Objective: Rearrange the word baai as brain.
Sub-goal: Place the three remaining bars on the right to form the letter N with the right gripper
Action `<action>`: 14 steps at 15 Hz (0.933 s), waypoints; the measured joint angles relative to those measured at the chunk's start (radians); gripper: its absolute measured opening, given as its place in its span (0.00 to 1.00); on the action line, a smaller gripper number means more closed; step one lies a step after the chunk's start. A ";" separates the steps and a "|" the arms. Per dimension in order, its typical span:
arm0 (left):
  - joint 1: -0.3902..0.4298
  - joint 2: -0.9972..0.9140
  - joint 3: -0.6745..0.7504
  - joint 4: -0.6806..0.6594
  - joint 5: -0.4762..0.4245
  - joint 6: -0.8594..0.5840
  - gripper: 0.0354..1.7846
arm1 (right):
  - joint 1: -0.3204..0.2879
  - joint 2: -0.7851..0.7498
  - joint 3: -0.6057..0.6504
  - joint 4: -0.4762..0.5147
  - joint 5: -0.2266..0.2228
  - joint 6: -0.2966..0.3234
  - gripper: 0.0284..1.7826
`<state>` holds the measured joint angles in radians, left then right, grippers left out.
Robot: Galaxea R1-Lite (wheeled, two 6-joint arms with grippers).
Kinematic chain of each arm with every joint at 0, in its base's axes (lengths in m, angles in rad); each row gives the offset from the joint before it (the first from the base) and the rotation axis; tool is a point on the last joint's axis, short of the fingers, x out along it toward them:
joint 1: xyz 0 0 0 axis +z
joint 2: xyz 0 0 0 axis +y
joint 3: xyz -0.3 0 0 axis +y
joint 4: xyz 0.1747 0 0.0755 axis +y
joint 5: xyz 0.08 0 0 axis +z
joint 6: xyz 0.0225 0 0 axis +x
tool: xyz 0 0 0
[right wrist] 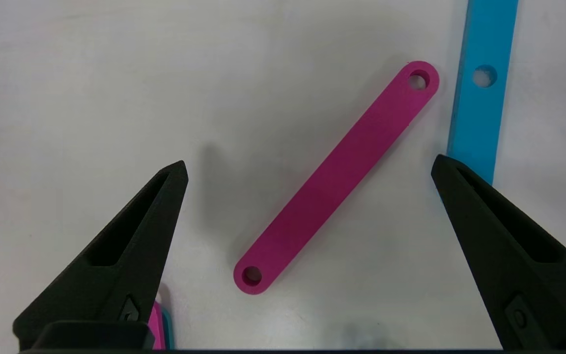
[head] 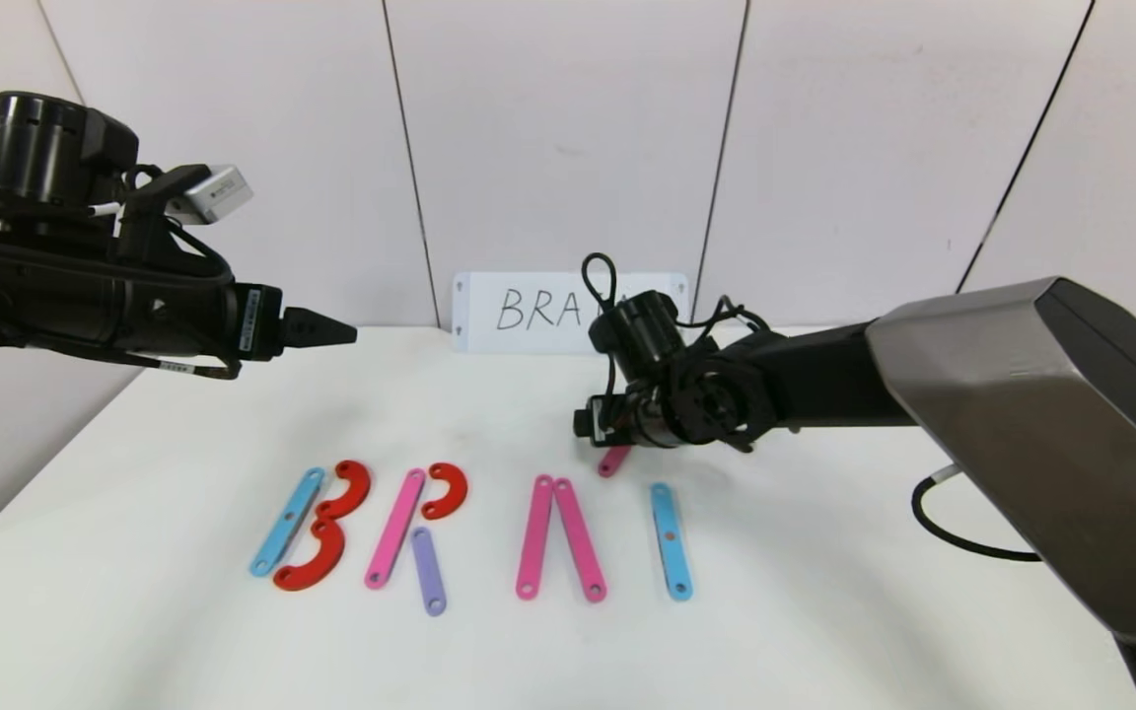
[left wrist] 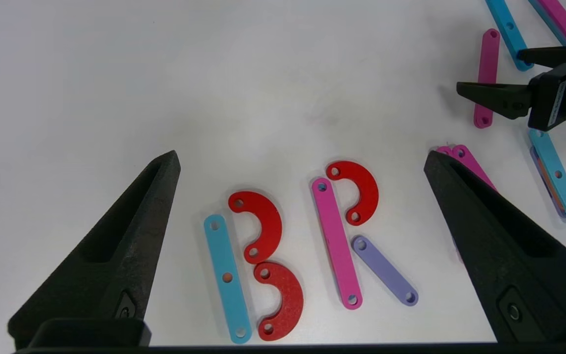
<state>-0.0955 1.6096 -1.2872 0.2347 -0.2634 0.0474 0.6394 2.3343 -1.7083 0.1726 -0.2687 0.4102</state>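
Letters run across the table, and the left end is the furthest along. Left gripper hangs high above that end, jaws spread wide and empty, apparently idle. Below it the B is built: a blue strip for the upright and two red curves stacked beside it. Next comes the R, also built, from a pink strip, one red curve at its top and a purple strip as the leg. The A follows and looks unfinished to me: two long pink strips meet at the top and splay apart below, with no crossbar between them. Right gripper hovers low just behind the A, jaws wide apart and holding nothing, straddling a long magenta strip that lies loose and slanted on the table. I judge this strip to be the missing crossbar, so grasping it is likely the step in hand. Further right a single blue strip stands as the I. After that no N appears in the head view. A card at the back wall shows the target word, partly hidden by the right arm. So roughly: B, R and I done, A nearly done, N untouched.
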 joint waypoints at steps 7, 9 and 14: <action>-0.020 0.010 0.006 0.001 0.001 0.000 0.97 | -0.004 0.064 -0.069 0.039 -0.002 0.010 0.97; -0.028 0.013 0.006 0.000 0.001 0.000 0.97 | -0.002 0.072 -0.080 0.041 -0.003 0.011 0.95; -0.031 0.014 0.006 0.000 0.001 0.000 0.97 | 0.005 0.086 -0.111 0.057 0.000 0.013 0.62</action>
<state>-0.1270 1.6240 -1.2811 0.2351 -0.2626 0.0470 0.6445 2.4198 -1.8198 0.2294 -0.2683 0.4232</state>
